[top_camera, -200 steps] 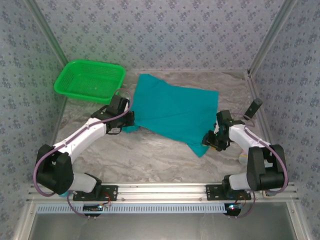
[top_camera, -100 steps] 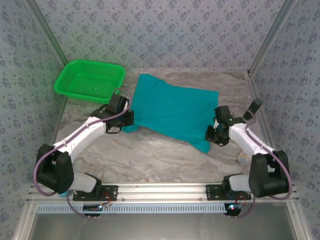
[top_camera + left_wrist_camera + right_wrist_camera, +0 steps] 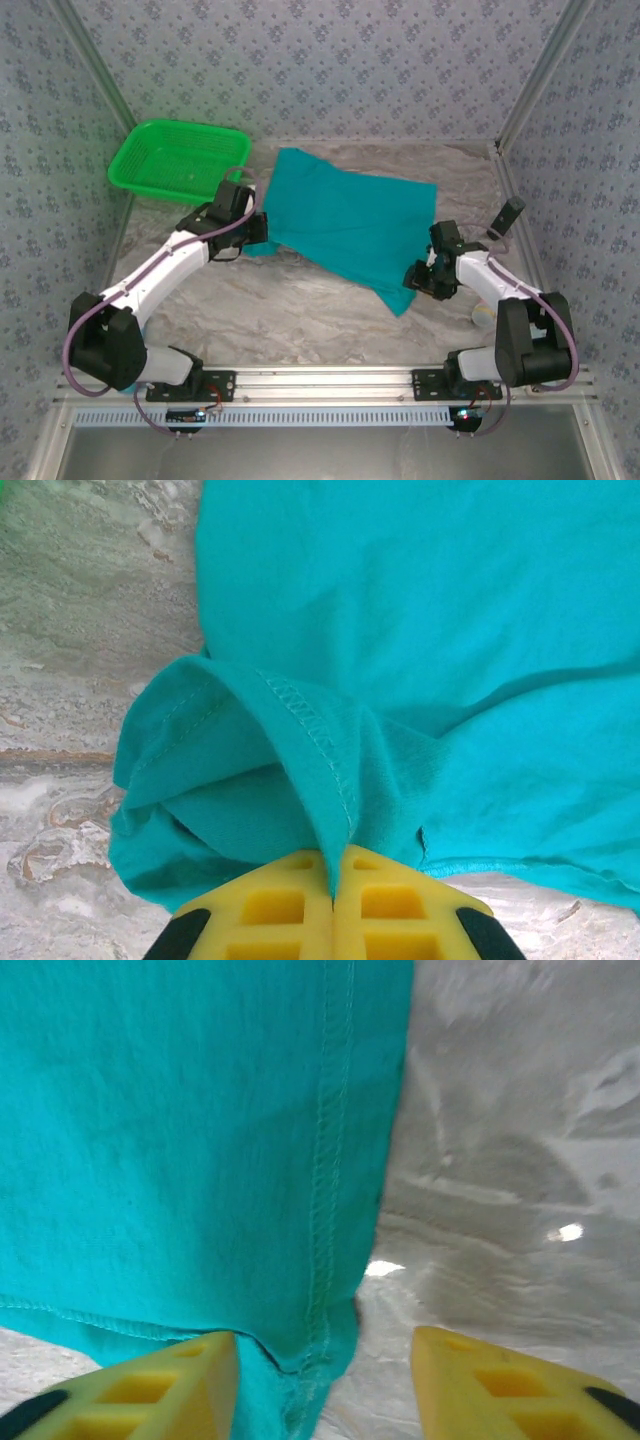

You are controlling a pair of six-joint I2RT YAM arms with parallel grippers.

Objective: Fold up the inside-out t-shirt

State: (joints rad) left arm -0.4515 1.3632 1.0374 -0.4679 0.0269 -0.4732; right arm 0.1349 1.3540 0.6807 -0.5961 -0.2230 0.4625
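Item: teal t-shirt [image 3: 345, 225], single garment, lying mostly flat on the far middle of the marbled desk [image 3: 300, 310], just right of the green mesh basket [image 3: 180, 160]. Lie: long axis runs on a diagonal, from the far-left corner beside the basket down to a pointed near-right corner. Left pincer [image 3: 333, 865]: fingers pressed together on a bunched fold at the shirt's left edge (a sleeve, by the look of its stitched opening), the fold raised well off the desk and the body of the cloth spreading ahead and to the right of it. Right pincer [image 3: 322, 1338]: fingers spread, nothing gripped; the near-right corner of the shirt lies in the gap, crowded against the finger on the left of the wrist view, with bare desk filling the rest of the gap. Stitched hem [image 3: 325, 1160]: runs straight away from the right pincer, in line with its reach. Governing relation: the loose corner is right at the right pincer and well apart from the left one, so the right arm is the nearer for it. Judgement: closing there should catch the corner only if the pincer shifts a little toward the cloth side; otherwise one finger may meet bare desk.
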